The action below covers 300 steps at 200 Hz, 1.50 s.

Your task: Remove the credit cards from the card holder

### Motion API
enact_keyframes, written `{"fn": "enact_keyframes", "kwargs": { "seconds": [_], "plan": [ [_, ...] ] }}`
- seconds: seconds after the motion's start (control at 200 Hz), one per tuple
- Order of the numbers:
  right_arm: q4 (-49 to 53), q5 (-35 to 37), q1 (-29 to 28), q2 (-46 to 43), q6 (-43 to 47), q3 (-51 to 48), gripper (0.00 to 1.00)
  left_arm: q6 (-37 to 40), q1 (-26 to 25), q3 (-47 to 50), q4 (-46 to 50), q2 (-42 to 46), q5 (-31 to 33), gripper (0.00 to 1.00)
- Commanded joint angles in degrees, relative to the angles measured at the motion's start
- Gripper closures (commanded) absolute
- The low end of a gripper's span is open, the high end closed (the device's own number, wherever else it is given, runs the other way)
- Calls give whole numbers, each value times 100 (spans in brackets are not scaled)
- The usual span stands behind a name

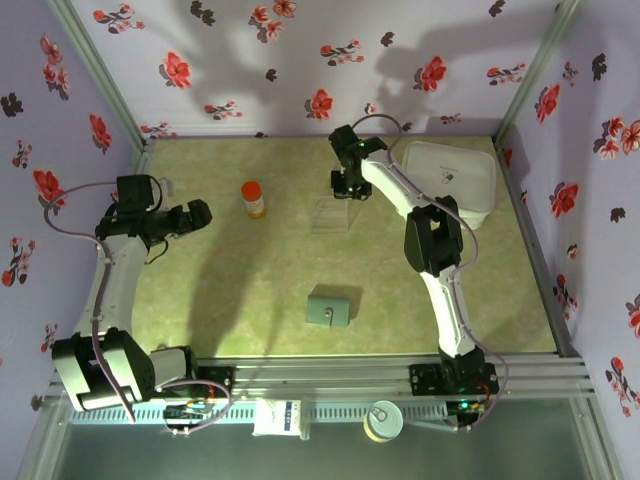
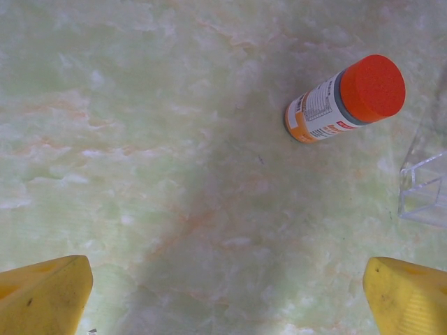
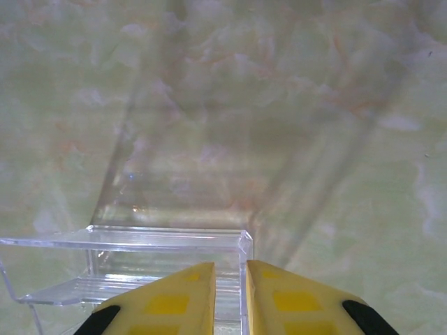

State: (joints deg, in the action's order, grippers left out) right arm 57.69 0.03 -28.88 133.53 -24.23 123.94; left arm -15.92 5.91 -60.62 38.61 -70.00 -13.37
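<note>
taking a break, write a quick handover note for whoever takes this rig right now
Left gripper: open, empty, above the table near the orange-capped bottle.
Right gripper: fingers nearly together at the clear stand edge; unclear whether they grip it.
Card holder: looks closed, near middle of the table, apart from both arms.
Done: nothing yet.
Left: open the holder, take the credit cards out.

Left arm bent at left side, left gripper (image 2: 227,296) jaws spread wide. Right arm stretched far forward, right gripper (image 3: 230,286) jaws barely parted.
</note>
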Motion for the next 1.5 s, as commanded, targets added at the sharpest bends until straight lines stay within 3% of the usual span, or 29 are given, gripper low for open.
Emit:
{"fn": "enact_keyframes", "kwargs": {
  "seconds": [0.0,0.185,0.475,0.94,1.265,1.495],
  "plan": [
    [321,183,-123,-358,0,94,80,1,47,11,2,-78,-152,0],
    [339,372,-338,-787,54,-305,78,-15,54,6,-2,-101,-191,0],
    [32,515,-989,-1813,-174,-1778,75,-37,43,11,-3,-69,-262,0],
    [-1402,313,-2770,-3844,-1873,-5039,63,-34,44,24,-2,58,-302,0],
    [-1965,497,-4037,-4049,-3048,-5985,61,-34,42,43,17,139,-307,0],
    [-2341,480,-4668,-3971,-3731,-6416,51,-48,8,50,15,162,-301,0]
  ]
}}
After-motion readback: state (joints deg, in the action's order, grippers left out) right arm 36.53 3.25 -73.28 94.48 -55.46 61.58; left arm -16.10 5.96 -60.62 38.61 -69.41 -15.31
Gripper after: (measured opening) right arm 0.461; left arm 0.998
